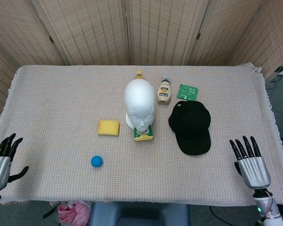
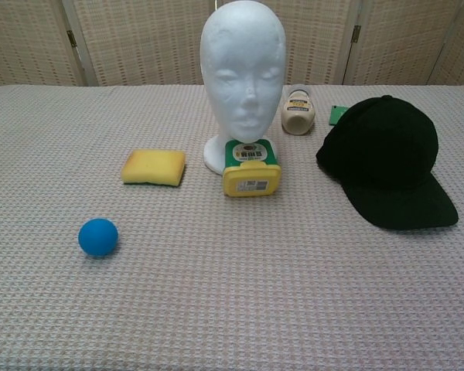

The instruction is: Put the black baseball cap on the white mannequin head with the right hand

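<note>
The black baseball cap (image 1: 191,125) (image 2: 387,158) lies flat on the table, brim toward me, to the right of the white mannequin head (image 1: 139,103) (image 2: 243,73), which stands upright at the table's middle. My right hand (image 1: 249,164) hovers at the front right edge, fingers spread and empty, well below and right of the cap. At the front left corner my left hand (image 1: 1,162) is also spread and empty. Neither hand shows in the chest view.
A yellow-green container (image 1: 143,134) (image 2: 250,168) lies against the head's base. A yellow sponge (image 1: 108,127) and a blue ball (image 1: 96,161) sit to the left. Behind the cap are a mayonnaise bottle (image 1: 163,92) and a green packet (image 1: 188,92).
</note>
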You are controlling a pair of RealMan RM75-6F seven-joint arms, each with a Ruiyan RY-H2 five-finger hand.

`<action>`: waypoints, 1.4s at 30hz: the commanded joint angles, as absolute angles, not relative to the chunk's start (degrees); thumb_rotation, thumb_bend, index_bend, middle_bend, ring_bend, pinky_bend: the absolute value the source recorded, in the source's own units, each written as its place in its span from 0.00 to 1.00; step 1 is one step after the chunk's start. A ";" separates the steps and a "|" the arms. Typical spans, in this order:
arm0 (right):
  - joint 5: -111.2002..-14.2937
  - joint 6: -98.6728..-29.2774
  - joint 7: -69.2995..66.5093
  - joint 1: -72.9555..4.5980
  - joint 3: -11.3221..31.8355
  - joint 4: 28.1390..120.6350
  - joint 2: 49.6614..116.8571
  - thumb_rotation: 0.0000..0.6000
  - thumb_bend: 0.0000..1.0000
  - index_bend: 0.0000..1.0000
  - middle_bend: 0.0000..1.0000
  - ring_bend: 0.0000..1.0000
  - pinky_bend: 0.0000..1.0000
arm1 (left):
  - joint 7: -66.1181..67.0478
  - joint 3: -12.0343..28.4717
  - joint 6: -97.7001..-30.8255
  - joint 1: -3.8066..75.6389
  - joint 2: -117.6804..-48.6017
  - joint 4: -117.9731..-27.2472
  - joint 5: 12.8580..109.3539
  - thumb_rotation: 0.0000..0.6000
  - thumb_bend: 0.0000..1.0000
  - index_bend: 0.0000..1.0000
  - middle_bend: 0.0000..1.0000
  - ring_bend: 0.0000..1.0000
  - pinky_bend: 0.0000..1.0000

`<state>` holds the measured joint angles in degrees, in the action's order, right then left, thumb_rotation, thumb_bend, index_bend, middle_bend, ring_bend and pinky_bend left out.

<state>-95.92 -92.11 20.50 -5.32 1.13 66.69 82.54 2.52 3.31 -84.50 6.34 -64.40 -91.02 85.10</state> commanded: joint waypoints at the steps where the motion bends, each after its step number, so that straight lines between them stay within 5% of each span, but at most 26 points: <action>1: -100.80 -95.33 20.31 -5.97 -0.63 55.17 90.55 1.00 0.23 0.18 0.24 0.13 0.17 | 0.61 2.86 -86.32 5.88 -63.72 -91.38 87.24 1.00 0.25 0.12 0.00 0.00 0.20; 20: -100.09 -92.44 15.30 -10.39 -0.49 34.14 107.52 1.00 0.23 0.30 0.33 0.25 0.34 | -7.73 2.91 -88.13 4.81 -59.90 -92.19 88.09 1.00 0.25 0.11 0.00 0.00 0.20; 42: -94.56 -88.75 14.06 -15.36 2.94 24.33 117.03 1.00 0.26 0.34 0.36 0.28 0.38 | -13.25 2.64 -88.01 4.55 -57.99 -91.06 88.39 1.00 0.25 0.11 0.00 0.00 0.20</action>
<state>-94.74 -88.84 14.27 -15.13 2.73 24.58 116.81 -13.26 2.65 -88.01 4.55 -57.99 -91.07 88.38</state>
